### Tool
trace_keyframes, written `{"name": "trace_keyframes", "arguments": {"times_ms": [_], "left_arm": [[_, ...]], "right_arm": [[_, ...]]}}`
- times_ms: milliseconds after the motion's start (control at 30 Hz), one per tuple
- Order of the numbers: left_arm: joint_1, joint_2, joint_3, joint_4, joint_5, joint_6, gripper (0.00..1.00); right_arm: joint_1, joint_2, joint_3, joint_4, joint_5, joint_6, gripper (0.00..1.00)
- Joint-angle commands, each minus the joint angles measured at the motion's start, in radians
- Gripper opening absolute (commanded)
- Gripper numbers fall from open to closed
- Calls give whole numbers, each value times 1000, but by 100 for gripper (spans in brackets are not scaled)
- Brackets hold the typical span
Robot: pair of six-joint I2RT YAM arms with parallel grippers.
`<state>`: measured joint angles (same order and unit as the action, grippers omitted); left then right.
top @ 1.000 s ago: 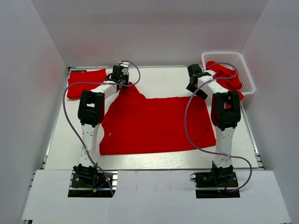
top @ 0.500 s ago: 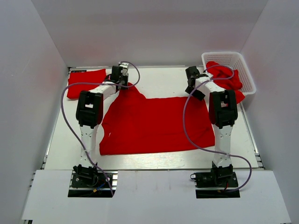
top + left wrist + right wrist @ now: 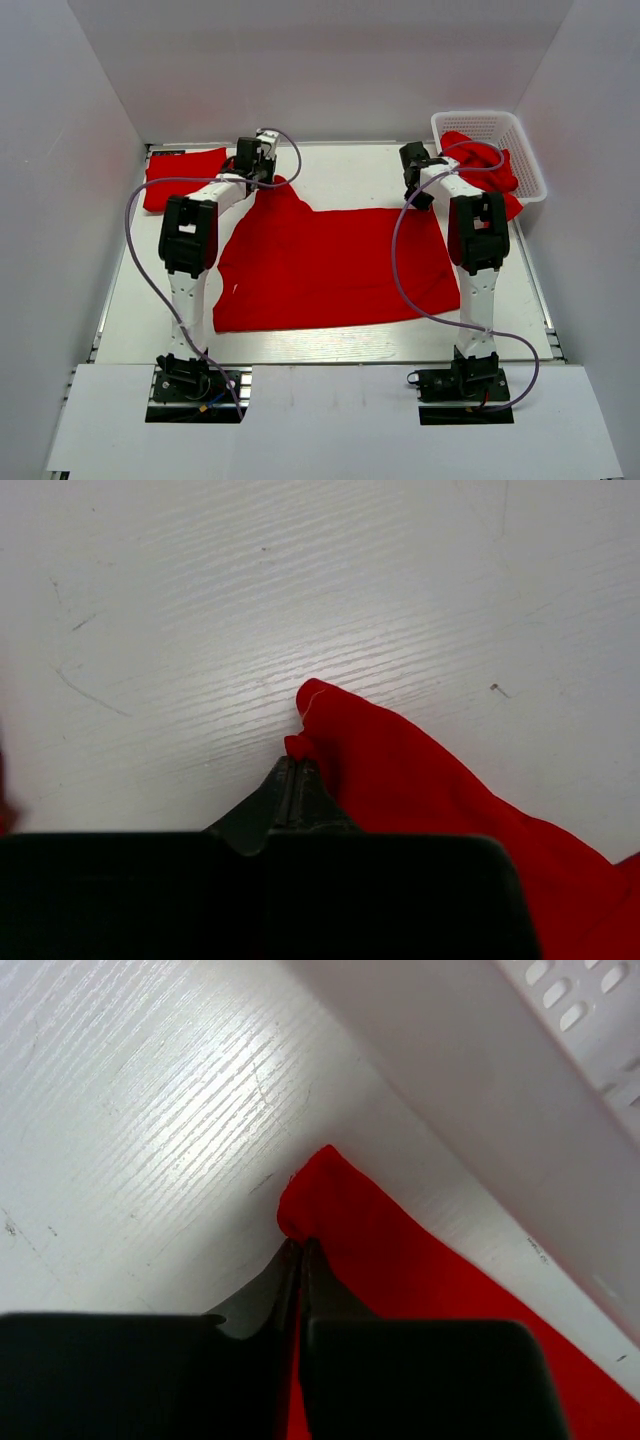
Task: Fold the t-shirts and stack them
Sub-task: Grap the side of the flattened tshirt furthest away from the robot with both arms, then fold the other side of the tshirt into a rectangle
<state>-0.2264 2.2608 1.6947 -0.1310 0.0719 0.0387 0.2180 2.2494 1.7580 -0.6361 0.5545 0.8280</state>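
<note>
Since a second ago my right pincer [image 3: 300, 1249] has snapped from wide open to nearly closed and has drawn in a little toward the cloth. It now pinches the far right corner of the spread t-shirt [image 3: 330, 265], and a small red nub of fabric pokes out just past the tips. My left pincer [image 3: 293, 770] has not changed its grip: its jaws are pressed together on a rounded tip of the same shirt, at about 11 o'clock on the bench [image 3: 350, 175]. That elbow has drifted slightly toward 9 o'clock.

This shirt is plain bright red and lies flat in the middle of the bench, between my two arms. It is mostly smooth, with soft creases. Its long axis runs from 9 o'clock to 3 o'clock. The near edge is fairly straight, and the left edge slants. A flap rises toward 11 o'clock, where my left pincer has it. I cannot tell which end is the collar.

A folded t-shirt [image 3: 183, 178], also red, sits at 10 o'clock, well apart from the spread one. At 2 o'clock a white basket [image 3: 500, 122] holds a rumpled heap of t-shirts [image 3: 485, 165], some of it spilling over the near rim.
</note>
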Motion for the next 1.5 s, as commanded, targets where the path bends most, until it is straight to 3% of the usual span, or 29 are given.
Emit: {"name": "trace_keyframes", "arguments": {"times_ms": [0, 333, 467, 667, 800, 1133, 1467], "left_arm": [[-10, -136, 5, 13, 46, 30, 0], [-10, -349, -184, 16, 25, 55, 0], [-19, -454, -323, 48, 25, 55, 0], [-19, -555, -395, 1, 69, 55, 0], [-30, -624, -431, -88, 69, 4, 0], [-48, -943, -703, -228, 77, -233, 0], [-57, -1191, -830, -372, 29, -309, 0]], "right_arm": [[-5, 0, -2, -31, 22, 29, 2], [4, -105, -77, -16, 25, -9, 0], [18, -195, -195, 65, 2, -52, 0], [24, -283, -304, 104, 2, -82, 0], [26, -309, -328, 108, 1, -105, 0], [41, -393, -417, 151, -28, -164, 0], [50, -530, -514, 168, -50, -234, 0]]}}
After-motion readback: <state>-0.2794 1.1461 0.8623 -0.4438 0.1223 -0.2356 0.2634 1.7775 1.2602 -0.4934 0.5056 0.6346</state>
